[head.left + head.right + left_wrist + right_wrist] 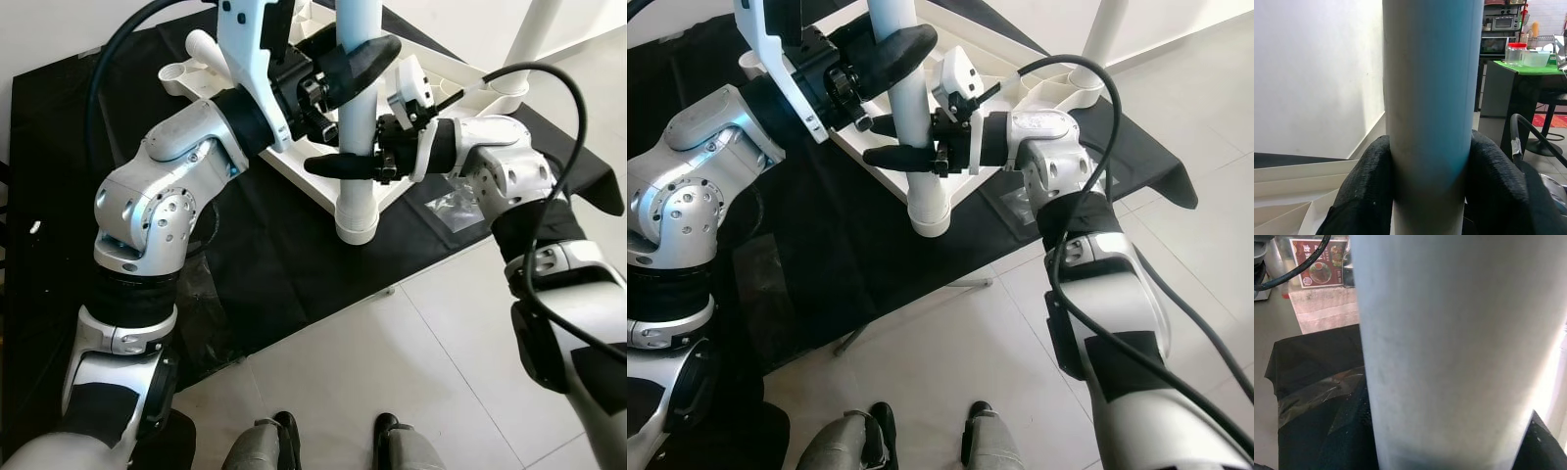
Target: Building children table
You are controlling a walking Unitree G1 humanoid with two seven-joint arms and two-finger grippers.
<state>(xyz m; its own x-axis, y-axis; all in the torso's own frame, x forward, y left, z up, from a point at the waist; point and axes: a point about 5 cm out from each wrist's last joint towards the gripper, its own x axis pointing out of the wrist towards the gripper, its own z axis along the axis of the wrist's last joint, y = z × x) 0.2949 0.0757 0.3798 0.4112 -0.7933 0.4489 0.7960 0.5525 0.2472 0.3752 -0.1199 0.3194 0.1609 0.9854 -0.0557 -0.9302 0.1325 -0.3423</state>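
Observation:
A white table leg (359, 127) stands upright over the corner of the upturned white tabletop (294, 166), which lies on a black sheet (284, 255). My left gripper (358, 59) is shut on the leg high up; its black fingers (1366, 191) press both sides of the tube (1430, 112). Lower down, my right gripper (343, 164) is shut on the same leg (1449, 347) from the right side. The leg's lower end points down at the tabletop. Another white leg (534, 29) stands at the far right corner.
A small clear plastic bag (453, 208) lies on the sheet by my right forearm. Pale floor tiles (392, 372) spread in front, with my feet (333, 441) at the bottom. A black cable (549, 127) loops over my right arm. A white wall rises behind.

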